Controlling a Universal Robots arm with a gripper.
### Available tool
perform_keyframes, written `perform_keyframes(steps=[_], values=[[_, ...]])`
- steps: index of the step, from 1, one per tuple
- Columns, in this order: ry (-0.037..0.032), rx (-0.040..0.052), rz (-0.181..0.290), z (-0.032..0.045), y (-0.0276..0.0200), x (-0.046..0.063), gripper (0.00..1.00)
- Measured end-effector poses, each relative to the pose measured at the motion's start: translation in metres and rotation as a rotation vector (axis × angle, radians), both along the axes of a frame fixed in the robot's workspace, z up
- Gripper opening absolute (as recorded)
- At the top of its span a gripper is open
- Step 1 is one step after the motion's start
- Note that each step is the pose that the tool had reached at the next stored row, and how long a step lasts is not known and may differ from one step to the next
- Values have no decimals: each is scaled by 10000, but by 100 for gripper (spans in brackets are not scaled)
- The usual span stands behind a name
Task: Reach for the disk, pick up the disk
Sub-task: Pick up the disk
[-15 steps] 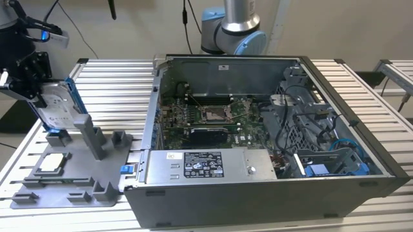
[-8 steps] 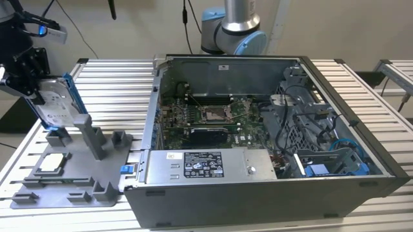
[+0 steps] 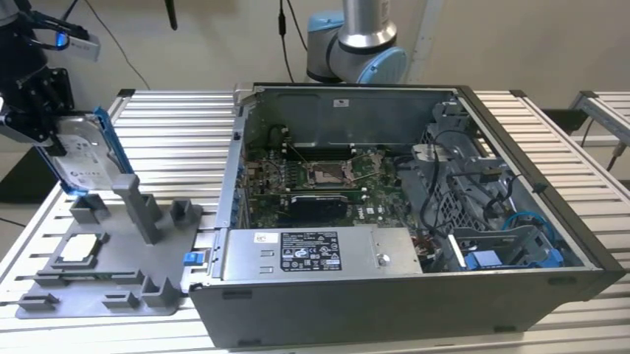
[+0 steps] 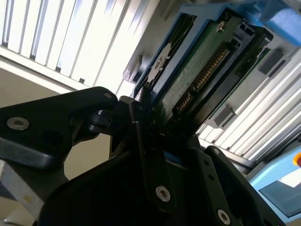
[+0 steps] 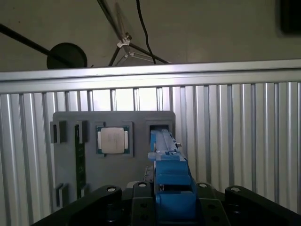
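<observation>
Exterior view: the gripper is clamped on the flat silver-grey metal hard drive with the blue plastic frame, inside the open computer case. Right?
Not inside the case. The gripper is clamped on the silver-grey metal hard drive above the grey plastic fixture tray, outside the dark open computer case, on the exterior view's left.

The exterior view looks down from well back onto the dark-grey metal computer case (image 3: 394, 310) and the grey plastic fixture plate (image 3: 118, 267). Both wrist views ride close behind the black gripper (image 5: 171, 195) (the first facing that plate), sharing the blue-framed silver-grey metal disk (image 4: 197, 70).
</observation>
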State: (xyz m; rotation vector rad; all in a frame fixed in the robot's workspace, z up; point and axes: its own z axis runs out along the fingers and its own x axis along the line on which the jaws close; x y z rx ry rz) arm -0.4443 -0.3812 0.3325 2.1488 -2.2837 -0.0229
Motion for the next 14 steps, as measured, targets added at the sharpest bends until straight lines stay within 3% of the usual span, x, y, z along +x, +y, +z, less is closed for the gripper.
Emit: perform_keyframes(steps=[14], values=[[0, 0, 0, 112, 0, 0, 0]])
